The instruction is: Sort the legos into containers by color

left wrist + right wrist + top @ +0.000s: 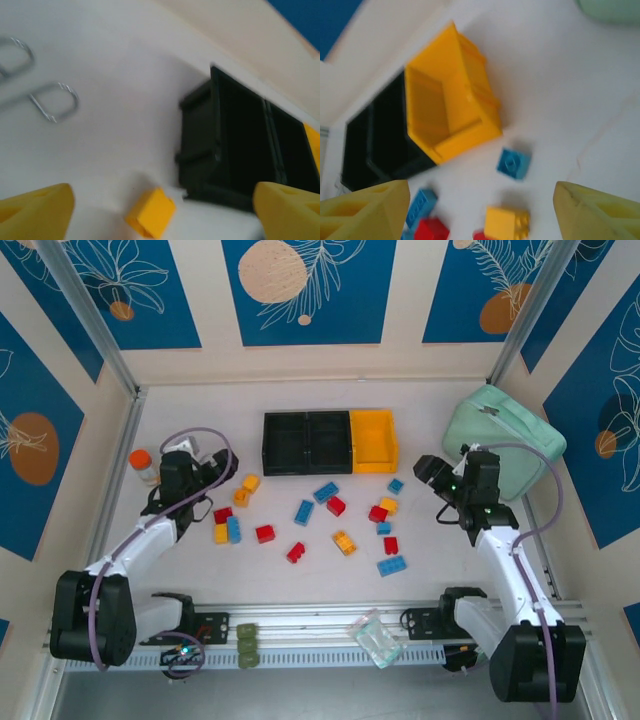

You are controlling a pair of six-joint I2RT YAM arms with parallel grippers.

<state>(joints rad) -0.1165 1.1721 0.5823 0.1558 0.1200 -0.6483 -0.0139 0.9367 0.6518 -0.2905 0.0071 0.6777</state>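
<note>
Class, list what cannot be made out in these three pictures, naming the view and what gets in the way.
1. Left wrist view: the yellow brick is blurred, so its studs cannot be counted.
2. Left wrist view: the yellow bin is cut off by the right edge.
3. Right wrist view: the red brick is cut off by the bottom edge.
4. Right wrist view: the black bins are too dark to show their floors.
</note>
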